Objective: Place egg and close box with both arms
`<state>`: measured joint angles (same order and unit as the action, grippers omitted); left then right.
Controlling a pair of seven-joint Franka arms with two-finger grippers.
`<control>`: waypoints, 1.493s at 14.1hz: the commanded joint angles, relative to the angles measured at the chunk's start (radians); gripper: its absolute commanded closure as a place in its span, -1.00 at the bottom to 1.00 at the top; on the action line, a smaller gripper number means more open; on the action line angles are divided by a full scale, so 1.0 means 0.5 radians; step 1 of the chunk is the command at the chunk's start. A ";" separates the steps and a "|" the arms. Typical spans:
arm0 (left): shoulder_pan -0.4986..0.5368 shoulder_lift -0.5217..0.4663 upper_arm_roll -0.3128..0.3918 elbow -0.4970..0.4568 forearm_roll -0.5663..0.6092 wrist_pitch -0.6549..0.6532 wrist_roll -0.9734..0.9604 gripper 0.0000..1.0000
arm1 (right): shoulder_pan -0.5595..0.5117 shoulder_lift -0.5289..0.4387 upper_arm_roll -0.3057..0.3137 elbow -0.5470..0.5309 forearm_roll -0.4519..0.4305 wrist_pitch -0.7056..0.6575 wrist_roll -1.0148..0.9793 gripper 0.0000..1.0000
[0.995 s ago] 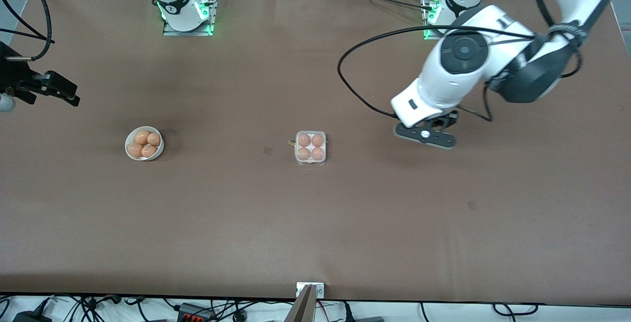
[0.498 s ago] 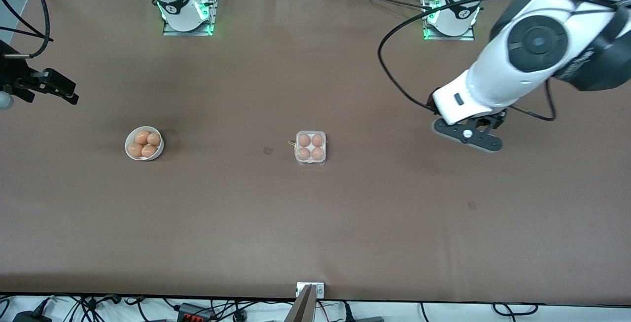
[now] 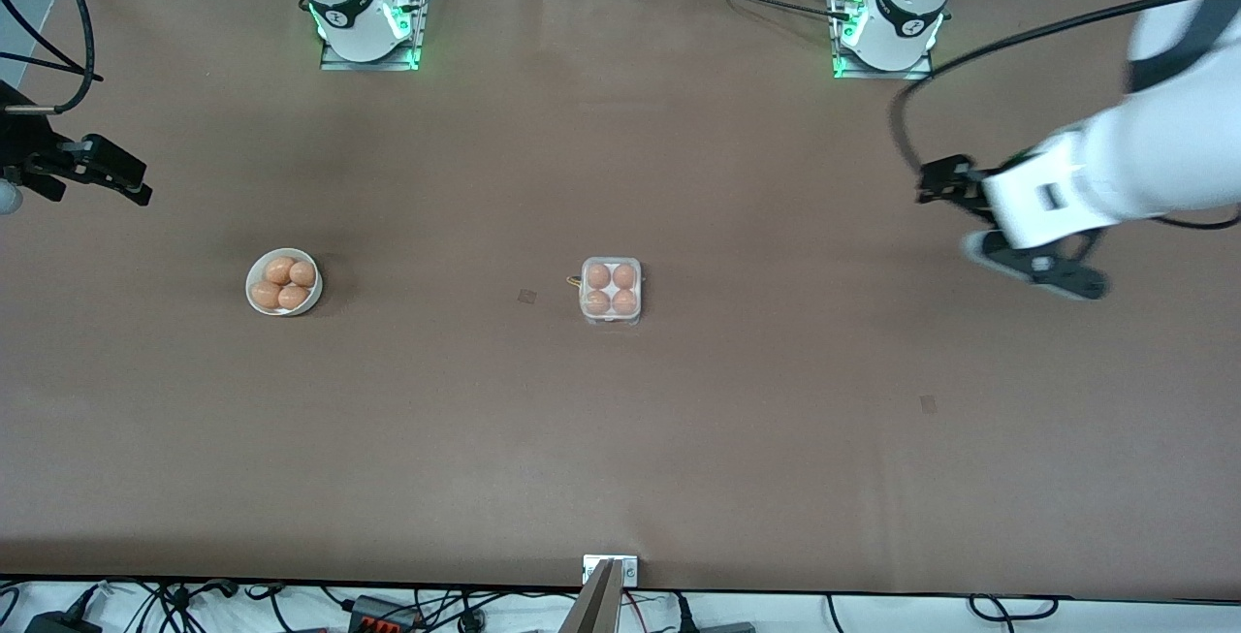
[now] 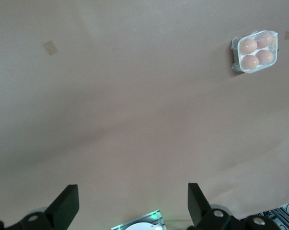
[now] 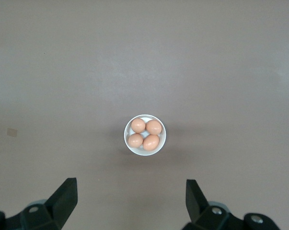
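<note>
Table (image 3: 679, 439): box (image 3: 611, 291) lid unclear, right gripper (image 3: 87, 168) cropped.

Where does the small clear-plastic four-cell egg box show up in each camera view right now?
Front view: the small clear-plastic four-cell egg box sits mid-table, holding four eggs.
Left wrist view: in the picture's upper right corner.
Right wrist view: not in it.
Shared landmark: the brown table.

We see box (image 3: 611, 291) mid-counter (image 3: 679, 439), four eggs in it | bowl (image 3: 283, 281) toward right arm's end, four eggs in it | well apart
</note>
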<state>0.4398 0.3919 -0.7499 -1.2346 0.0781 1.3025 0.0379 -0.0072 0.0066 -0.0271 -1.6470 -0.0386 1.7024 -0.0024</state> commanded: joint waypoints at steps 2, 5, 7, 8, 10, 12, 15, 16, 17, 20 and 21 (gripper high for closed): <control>-0.281 -0.399 0.624 -0.263 -0.263 0.049 0.219 -1.00 | -0.025 -0.023 0.014 0.002 0.034 -0.015 -0.035 -1.00; -0.636 -0.737 1.099 -0.647 -0.313 0.275 0.194 -1.00 | -0.022 -0.023 0.014 0.002 0.037 -0.024 -0.026 -1.00; -0.830 -0.835 1.351 -0.828 -0.319 0.370 0.127 -1.00 | -0.025 -0.023 0.014 0.002 0.037 -0.027 -0.023 -1.00; -0.882 -0.881 1.395 -0.917 -0.316 0.404 0.030 -1.00 | -0.025 -0.023 0.011 -0.001 0.037 -0.030 -0.023 -1.00; -0.922 -0.983 1.395 -1.107 -0.282 0.539 -0.066 -1.00 | -0.025 -0.023 0.011 -0.001 0.040 -0.033 -0.017 -1.00; -0.929 -1.011 1.398 -1.111 -0.282 0.622 -0.060 -1.00 | -0.025 -0.023 0.011 -0.004 0.040 -0.036 -0.014 -1.00; -0.886 -1.075 1.350 -1.102 -0.203 0.684 -0.115 -1.00 | -0.025 -0.023 0.011 -0.001 0.040 -0.039 -0.017 -1.00; -0.886 -1.072 1.310 -1.087 -0.160 0.684 -0.155 -1.00 | -0.025 -0.026 0.011 -0.001 0.040 -0.045 -0.014 -1.00; -0.858 -1.063 1.300 -1.071 -0.156 0.681 -0.174 -1.00 | -0.025 -0.026 0.011 0.002 0.040 -0.055 -0.011 -1.00; -0.794 -1.060 1.245 -1.062 -0.153 0.681 -0.155 -1.00 | -0.025 -0.023 0.011 0.002 0.040 -0.076 -0.011 -1.00; -0.785 -1.060 1.230 -1.053 -0.153 0.678 -0.152 -1.00 | -0.022 -0.023 0.014 0.002 0.037 -0.076 -0.017 -1.00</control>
<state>0.0205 -0.1256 -0.1033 -1.7558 -0.0179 1.6310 -0.0329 -0.0093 0.0066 -0.0274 -1.6470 -0.0374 1.6816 -0.0023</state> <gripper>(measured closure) 0.000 0.000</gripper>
